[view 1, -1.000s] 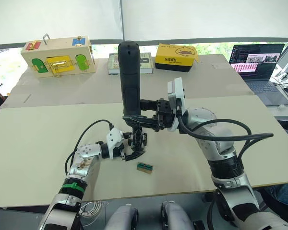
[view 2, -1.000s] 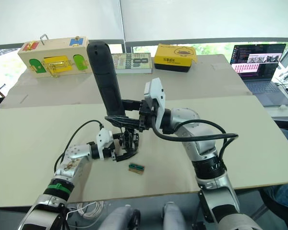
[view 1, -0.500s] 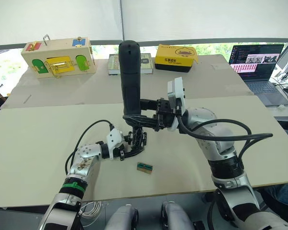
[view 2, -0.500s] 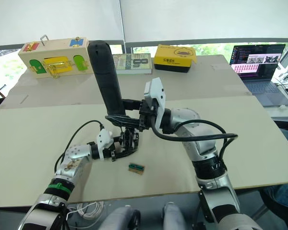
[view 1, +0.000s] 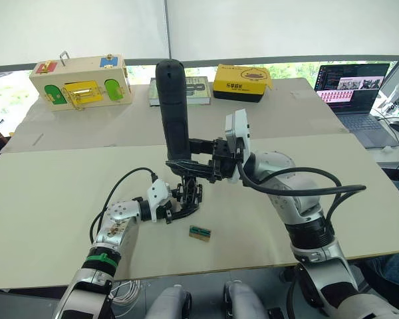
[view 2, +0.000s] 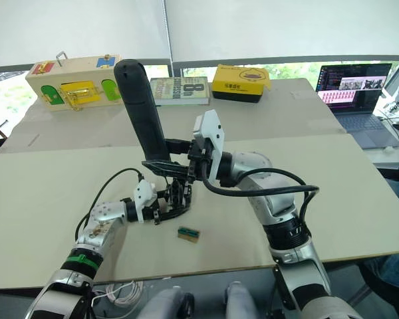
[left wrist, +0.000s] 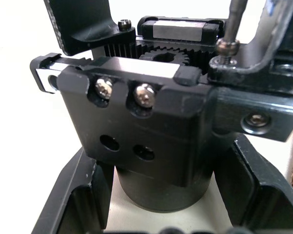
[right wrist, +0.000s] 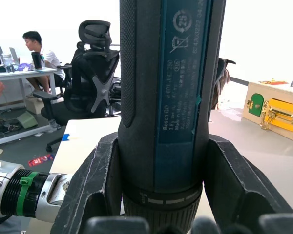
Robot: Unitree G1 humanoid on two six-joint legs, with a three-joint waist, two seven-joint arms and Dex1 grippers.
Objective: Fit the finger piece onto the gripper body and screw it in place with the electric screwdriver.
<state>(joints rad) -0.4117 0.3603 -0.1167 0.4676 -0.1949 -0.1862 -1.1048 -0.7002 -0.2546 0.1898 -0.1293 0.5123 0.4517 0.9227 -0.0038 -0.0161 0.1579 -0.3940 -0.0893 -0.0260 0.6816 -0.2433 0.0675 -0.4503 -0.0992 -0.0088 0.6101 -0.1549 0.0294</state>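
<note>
Both jaws are clamped: the left gripper (view 1: pixel 180 208) steadies the chunky black gripper body (left wrist: pixel 151 131) so the right gripper's (view 1: pixel 189 161) upright thick black electric screwdriver (view 1: pixel 173 113) bears down on its screw (left wrist: pixel 227 48).

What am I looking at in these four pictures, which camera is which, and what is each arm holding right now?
This is a two-armed humanoid robot working at a beige table. The two wide pictures come from its head, looking down over both arms. The two close-ups come from cameras on its wrists.

The left end effector is shut on the gripper body, a small black mechanism standing on the table; the left wrist view shows its screws and gear teeth.

The right end effector is shut on the electric screwdriver, held upright with its thin bit down on a screw at the gripper body.

Also on the table: a small green-topped block, a wooden latch box, a book, a yellow box and a laptop.
</note>
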